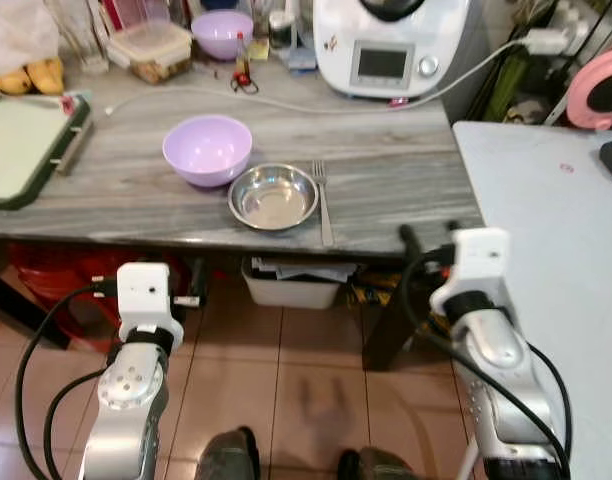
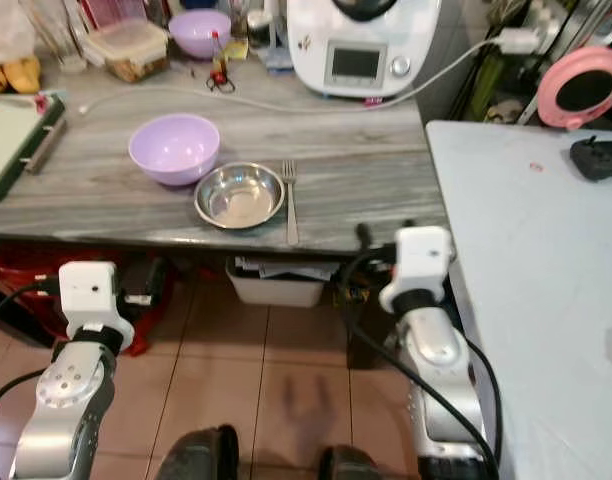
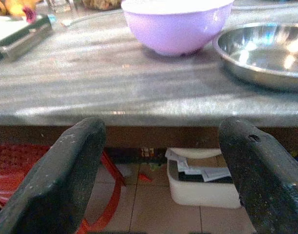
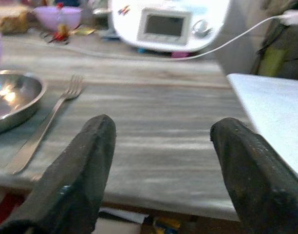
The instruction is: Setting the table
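Fork (image 1: 322,200) is being seen lying flat on the worktop (image 1: 406,170), just beside the steel bowl (image 1: 273,196), with a purple bowl (image 1: 207,150) near. Left claw (image 3: 163,175) and right claw (image 4: 163,165) are being held spread and empty before the worktop's edge.

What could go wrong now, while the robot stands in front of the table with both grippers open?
The fork lies close to the table front edge, so a rising right gripper might knock it off. The steel bowl touches the purple bowl; gripping one may push the other.
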Controlling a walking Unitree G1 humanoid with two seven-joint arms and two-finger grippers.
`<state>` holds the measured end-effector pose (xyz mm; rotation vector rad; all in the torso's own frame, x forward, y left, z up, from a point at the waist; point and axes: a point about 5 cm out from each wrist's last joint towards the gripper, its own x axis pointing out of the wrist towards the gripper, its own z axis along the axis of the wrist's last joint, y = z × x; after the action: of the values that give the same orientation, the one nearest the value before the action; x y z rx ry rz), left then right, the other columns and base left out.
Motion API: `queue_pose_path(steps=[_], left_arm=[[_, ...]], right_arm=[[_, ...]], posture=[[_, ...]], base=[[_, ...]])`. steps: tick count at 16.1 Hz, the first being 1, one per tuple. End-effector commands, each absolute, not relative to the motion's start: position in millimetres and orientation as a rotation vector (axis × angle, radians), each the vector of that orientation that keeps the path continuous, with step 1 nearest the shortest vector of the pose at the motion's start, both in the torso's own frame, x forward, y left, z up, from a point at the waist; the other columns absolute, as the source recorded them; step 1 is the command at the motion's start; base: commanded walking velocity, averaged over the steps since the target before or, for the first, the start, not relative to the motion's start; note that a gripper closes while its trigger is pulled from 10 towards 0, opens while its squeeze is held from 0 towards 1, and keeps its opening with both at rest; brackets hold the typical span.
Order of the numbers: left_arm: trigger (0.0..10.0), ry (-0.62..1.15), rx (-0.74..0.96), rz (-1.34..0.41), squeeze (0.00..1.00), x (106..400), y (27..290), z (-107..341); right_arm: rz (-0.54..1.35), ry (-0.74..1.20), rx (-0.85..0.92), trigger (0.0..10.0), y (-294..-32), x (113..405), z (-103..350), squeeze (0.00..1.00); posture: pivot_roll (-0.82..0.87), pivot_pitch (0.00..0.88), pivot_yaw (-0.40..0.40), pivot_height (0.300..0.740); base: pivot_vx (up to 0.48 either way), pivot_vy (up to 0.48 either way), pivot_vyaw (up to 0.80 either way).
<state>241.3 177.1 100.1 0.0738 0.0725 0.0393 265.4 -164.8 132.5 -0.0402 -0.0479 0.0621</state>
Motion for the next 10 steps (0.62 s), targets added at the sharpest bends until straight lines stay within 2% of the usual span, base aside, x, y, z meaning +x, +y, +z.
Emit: queue_pose_path(steps=[1,3,4,10], left_arm=[[10.0,0.069,0.068,0.042,0.00,243.6,176.5,100.0],[10.0,0.054,0.064,0.033,0.00,247.9,172.7,102.7],[10.0,0.044,0.062,0.028,0.00,251.7,170.5,104.8],[10.0,0.037,0.065,0.028,0.00,256.5,171.8,105.4]], right_arm=[[0.047,-0.072,-0.035,10.0,-164.8,264.4,136.4,1.00],[0.036,-0.060,-0.015,10.0,-162.8,265.8,135.1,1.00],[0.053,-0.056,-0.015,10.0,-159.8,267.8,135.2,0.00],[0.048,-0.062,-0.019,10.0,-161.8,274.2,137.1,0.00]], posture=[[0.02,0.010,0.023,0.740],[0.02,0.008,0.017,0.740],[0.02,0.010,0.017,0.740],[0.02,0.005,0.018,0.740]], base=[[-0.270,0.000,0.00],[-0.287,0.000,0.00],[-0.304,0.000,0.00],[-0.301,0.000,0.00]])
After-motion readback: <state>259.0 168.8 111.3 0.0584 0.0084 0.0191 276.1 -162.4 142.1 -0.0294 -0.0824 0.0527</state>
